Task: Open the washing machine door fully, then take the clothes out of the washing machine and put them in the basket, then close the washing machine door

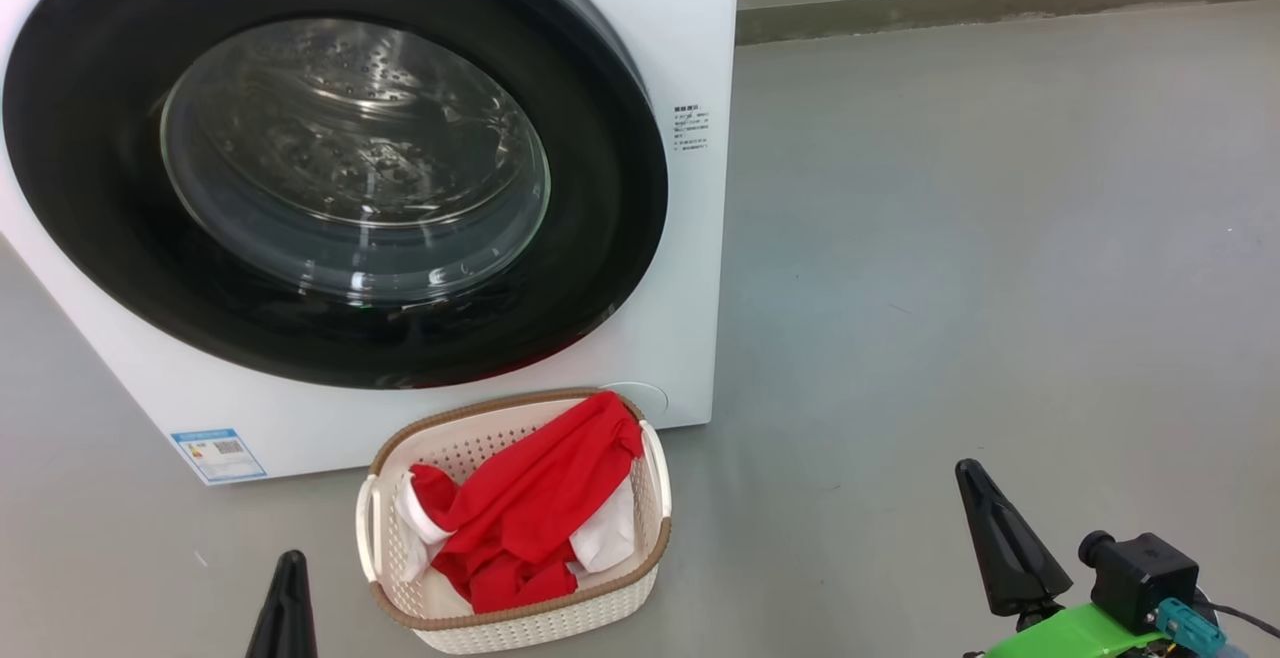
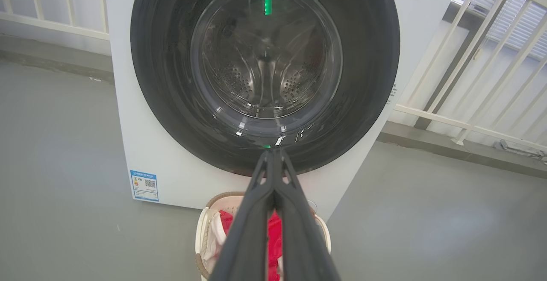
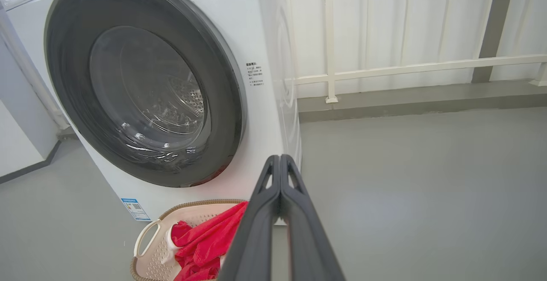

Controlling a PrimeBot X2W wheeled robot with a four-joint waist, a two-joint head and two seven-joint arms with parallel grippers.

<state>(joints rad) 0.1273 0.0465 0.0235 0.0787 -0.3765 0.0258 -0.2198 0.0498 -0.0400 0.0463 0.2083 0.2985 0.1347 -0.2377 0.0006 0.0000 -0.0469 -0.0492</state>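
Washing machine door (image 1: 350, 163) shut, red clothes (image 1: 530, 508) in the basket (image 1: 520, 623), both grippers drawn back with jaws together.

The round black-rimmed door sits flush against the front of the white washing machine (image 1: 690, 48), and the steel drum shows through its glass. The cream basket stands on the grey floor (image 1: 950, 238) just in front of the machine, below the door and to the right of the small blue label (image 1: 218, 454). Red and white garments are heaped inside it, one fold draped over the far rim. The left gripper (image 2: 273, 153) is raised and points at the door's lower rim, its two dark fingers pressed flat together. The right gripper (image 3: 280, 158) hangs over the floor to the right of the basket, its fingers likewise pressed together.
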